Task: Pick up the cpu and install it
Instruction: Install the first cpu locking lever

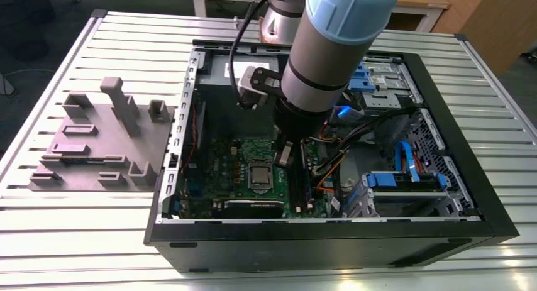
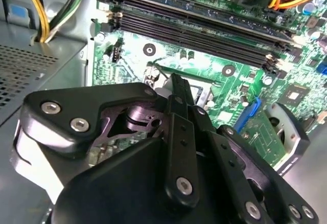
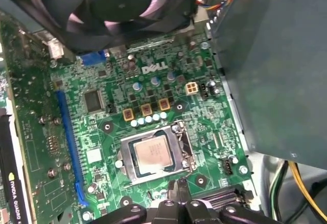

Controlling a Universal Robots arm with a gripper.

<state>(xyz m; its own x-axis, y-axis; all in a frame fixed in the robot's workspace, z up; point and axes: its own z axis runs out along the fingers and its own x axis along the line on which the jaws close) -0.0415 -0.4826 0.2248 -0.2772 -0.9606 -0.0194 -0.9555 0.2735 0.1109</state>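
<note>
The cpu point(image 3: 152, 153) lay flat in its socket on the green motherboard point(image 3: 168, 88) in the first wrist view, its silver-grey top facing up and framed by the metal socket bracket; in the exterior view the same chip point(image 1: 260, 175) sat as a small pale square near the middle of the board, inside the open computer case point(image 1: 436, 209). The gripper point(image 3: 179, 189) hung just above the board beside the socket's edge, holding nothing; its jaws were pressed together, the two dark fingers point(image 2: 180, 132) meeting along a single line in the second wrist view; the chip itself stood apart from the tips, not touched by them. In the exterior view the arm point(image 1: 323, 58) reached down into the case from above, its grey and light-blue sleeve covering part of the board. Long black memory slots point(image 2: 204, 27) ran across the board past the fingers; a black fan point(image 3: 117, 4) sat over the board's far side in the first wrist view. The case rested on a slatted metal desk point(image 1: 84, 241); a grey moulded fixture point(image 1: 100, 140) stood on the desk at the exterior view's left.
</note>
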